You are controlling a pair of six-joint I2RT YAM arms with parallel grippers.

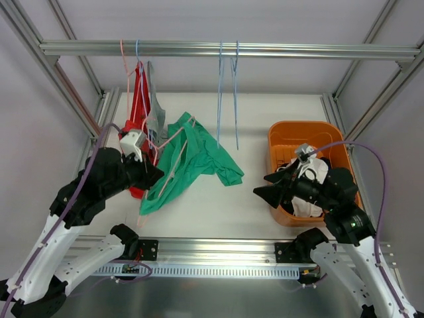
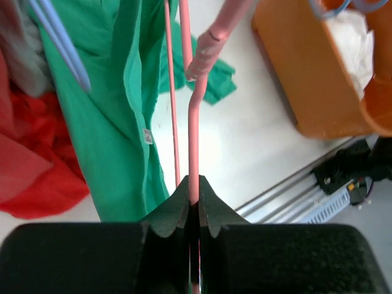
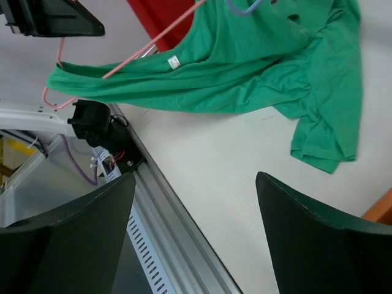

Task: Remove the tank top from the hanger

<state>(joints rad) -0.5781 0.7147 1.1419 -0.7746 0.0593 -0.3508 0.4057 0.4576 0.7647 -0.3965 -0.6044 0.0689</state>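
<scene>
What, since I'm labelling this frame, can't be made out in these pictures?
- Left wrist view: the hook of the thin pink wire hanger, cut off by the top edge.
- Top view: where the left claw grips that hanger; the black wrist covers it.
- Right wrist view: the orange plastic basket, only a corner at the right edge.

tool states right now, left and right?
Left tool: shut on the pink hanger.
Right tool: open, holding nothing.

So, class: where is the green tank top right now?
The green tank top is draped left of centre in the top view, on the pink hanger, between the red garment and the orange basket.
</scene>
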